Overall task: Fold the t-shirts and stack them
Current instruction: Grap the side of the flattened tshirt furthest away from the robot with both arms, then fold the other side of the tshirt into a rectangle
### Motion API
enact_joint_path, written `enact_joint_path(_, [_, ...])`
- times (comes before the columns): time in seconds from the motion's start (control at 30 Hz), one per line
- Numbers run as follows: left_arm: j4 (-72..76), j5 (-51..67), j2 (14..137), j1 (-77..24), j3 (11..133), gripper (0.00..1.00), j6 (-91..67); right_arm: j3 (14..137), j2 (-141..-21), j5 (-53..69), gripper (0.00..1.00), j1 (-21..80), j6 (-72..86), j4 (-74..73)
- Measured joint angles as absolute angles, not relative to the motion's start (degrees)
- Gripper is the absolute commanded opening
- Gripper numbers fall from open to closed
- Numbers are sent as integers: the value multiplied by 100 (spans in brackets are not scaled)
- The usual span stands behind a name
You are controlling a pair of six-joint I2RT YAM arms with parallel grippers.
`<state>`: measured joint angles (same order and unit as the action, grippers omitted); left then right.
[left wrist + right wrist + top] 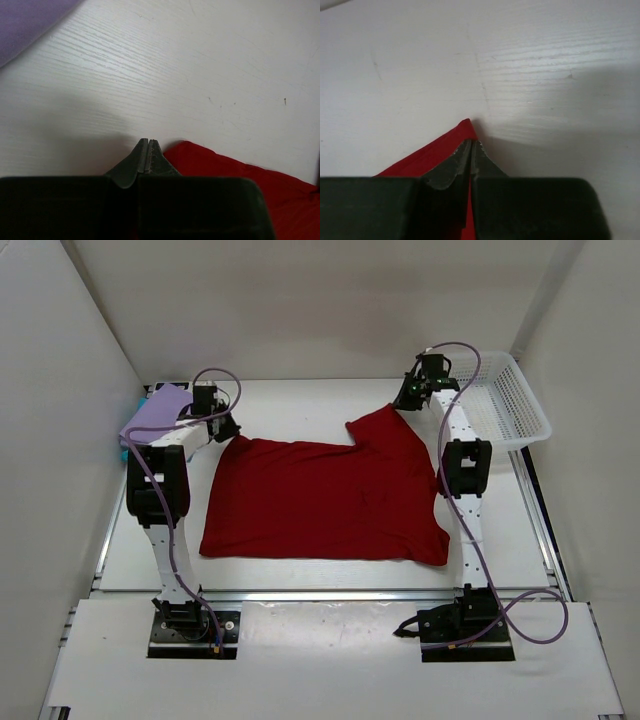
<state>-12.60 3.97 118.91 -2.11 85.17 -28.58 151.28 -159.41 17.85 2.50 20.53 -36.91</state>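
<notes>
A dark red t-shirt (320,500) lies spread over the middle of the table. Its far left corner rises to my left gripper (228,430), whose jaws are shut, with red cloth (240,170) beside and under the right finger in the left wrist view (146,141). My right gripper (403,400) is shut on the shirt's far right corner. In the right wrist view a red point of cloth (430,152) pokes out past its closed fingertips (472,142). A folded lavender t-shirt (155,415) lies at the far left, with a teal edge (139,401) showing under it.
A white mesh basket (510,400) stands at the far right, just behind my right arm. White walls close in the table on the left, back and right. Lavender cloth (25,20) fills the top left corner of the left wrist view.
</notes>
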Motion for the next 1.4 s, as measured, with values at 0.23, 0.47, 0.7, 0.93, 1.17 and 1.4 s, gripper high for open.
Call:
enact_joint_path(0.23, [-1179, 462, 11596, -152, 8173, 0, -2912, 15858, -15810, 1918, 1, 259, 1844, -4589])
enact_joint_path(0.47, [-954, 587, 10879, -19, 7636, 0, -3006, 15358, -15032, 2021, 0, 141, 1562, -5505])
enact_joint_path(0.7, [-683, 843, 10634, 403, 6810, 0, -3197, 11996, -12759, 1979, 0, 45, 1306, -5083])
enact_joint_path(0.93, [-744, 1061, 10645, 499, 6768, 0, -3282, 8639, -10663, 2134, 0, 38, 1437, -3966])
enact_joint_path(1.17, [-829, 1153, 10361, 602, 6718, 0, -3347, 7336, -9734, 2158, 0, 34, 1750, -3142])
enact_joint_path(1.4, [-843, 1323, 9489, 784, 6576, 0, -3450, 6488, -8320, 2259, 0, -178, 1953, -2648])
